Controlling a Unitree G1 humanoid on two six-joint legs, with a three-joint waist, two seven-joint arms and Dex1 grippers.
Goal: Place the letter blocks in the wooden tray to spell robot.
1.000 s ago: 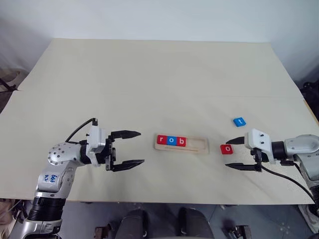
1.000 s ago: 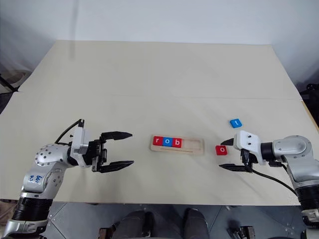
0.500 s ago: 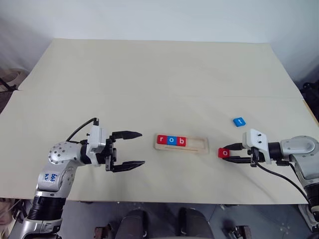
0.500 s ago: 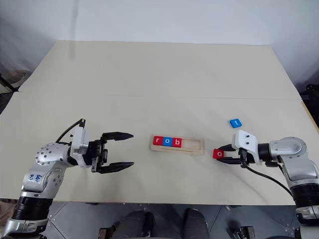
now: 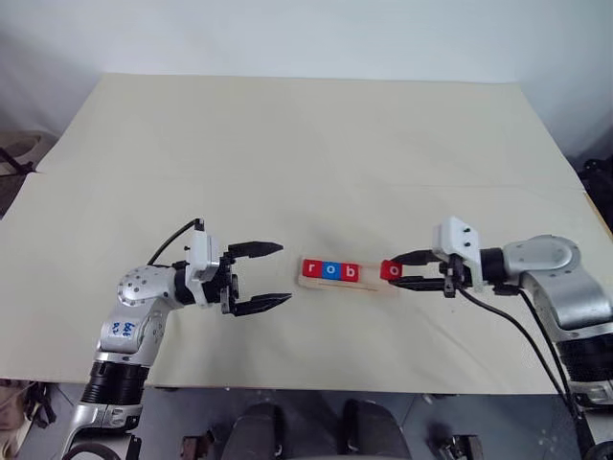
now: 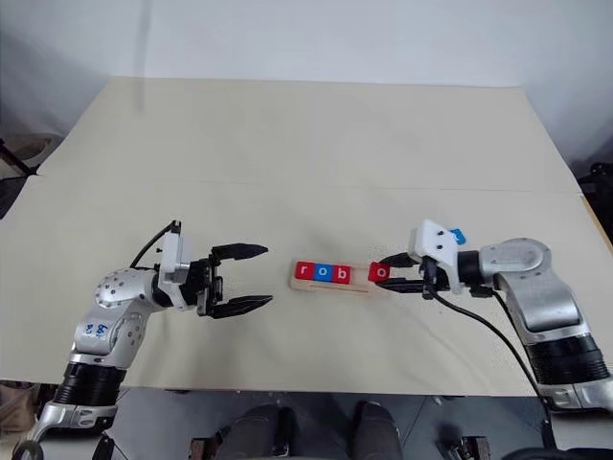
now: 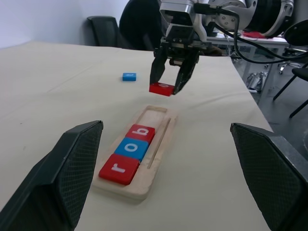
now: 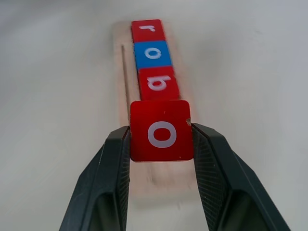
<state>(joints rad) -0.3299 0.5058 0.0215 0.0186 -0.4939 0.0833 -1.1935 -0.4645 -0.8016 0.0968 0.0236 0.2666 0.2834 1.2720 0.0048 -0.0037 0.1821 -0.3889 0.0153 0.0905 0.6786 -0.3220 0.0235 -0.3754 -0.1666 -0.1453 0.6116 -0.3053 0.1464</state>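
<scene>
While your right gripper (image 8: 161, 144) pinches the red o block (image 8: 161, 130) by two opposite side edges, hold it level over the free end of the wooden tray (image 7: 163, 126), just past the r (image 7: 119, 168), blue o (image 7: 132, 148) and b (image 7: 142, 133) blocks already seated there; it looks a small, light, rigid tile with smooth faces, so I judge it could slip or twist if squeezed off-centre; grip mid-edge, as now; the blue t block (image 7: 128, 76) lies flat on the table (image 5: 287, 144), well apart from the tray, and should take the same side-edge hold; your left gripper (image 5: 259, 278) hangs open beside the tray, holding nothing.
</scene>
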